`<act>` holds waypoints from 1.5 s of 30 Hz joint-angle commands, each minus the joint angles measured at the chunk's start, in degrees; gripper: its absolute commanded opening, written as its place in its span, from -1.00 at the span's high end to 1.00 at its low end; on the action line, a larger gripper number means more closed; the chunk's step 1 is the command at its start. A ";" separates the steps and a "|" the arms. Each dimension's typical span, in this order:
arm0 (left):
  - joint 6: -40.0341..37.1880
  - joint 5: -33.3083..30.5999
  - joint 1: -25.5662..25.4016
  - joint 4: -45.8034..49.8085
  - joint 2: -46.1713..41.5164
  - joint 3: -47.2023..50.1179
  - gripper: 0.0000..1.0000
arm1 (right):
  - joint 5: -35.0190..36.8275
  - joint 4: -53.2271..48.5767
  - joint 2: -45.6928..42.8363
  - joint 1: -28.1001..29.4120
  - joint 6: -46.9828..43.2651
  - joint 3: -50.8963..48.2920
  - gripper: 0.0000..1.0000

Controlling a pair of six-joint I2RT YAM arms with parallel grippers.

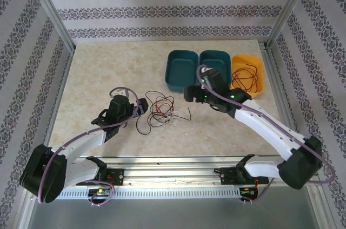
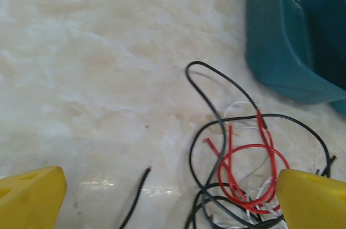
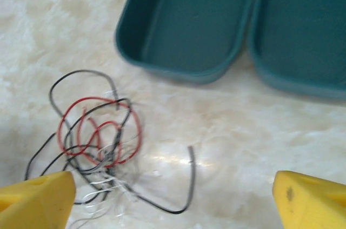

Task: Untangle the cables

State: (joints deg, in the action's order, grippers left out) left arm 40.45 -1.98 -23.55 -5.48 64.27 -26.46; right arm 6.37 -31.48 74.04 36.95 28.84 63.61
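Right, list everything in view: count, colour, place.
cables: several in one tangle; red, black, white; mid-table
loose cable: one; dark reddish; inside the orange bin
teal bins: two; teal; far side, side by side, empty
orange bin: one; orange; right of the teal bins
table: one; beige marble
left gripper: one; yellow fingers; open, left of the tangle
right gripper: one; yellow fingers; open, right of the tangle
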 commanded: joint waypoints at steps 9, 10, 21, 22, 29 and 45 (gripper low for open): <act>6.55 -3.39 5.67 5.20 -12.15 8.62 -0.99 | -4.18 -0.08 21.98 9.50 0.44 14.68 -0.55; 6.73 -3.66 5.83 5.29 -13.22 9.14 -0.99 | -4.39 -0.41 23.74 9.95 0.42 15.83 -0.56; 6.39 -3.39 6.75 5.24 -16.11 11.24 -0.99 | -6.93 -3.35 38.64 12.09 -0.28 26.66 -0.44; 6.58 -3.19 6.78 4.83 -15.78 11.36 -0.99 | -7.18 -3.81 39.63 12.05 -0.28 27.41 -0.44; 6.73 -2.48 6.82 2.86 -14.03 11.52 -0.99 | -8.69 -4.27 43.60 11.92 -1.20 30.04 0.23; 6.03 -1.30 6.86 1.47 -12.50 11.45 -0.99 | -10.29 -3.87 45.59 11.74 -2.01 31.52 1.00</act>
State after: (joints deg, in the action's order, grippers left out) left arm 46.61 -4.29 -17.50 -2.15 51.44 -15.59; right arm -2.92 -34.98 120.05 48.53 27.57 93.67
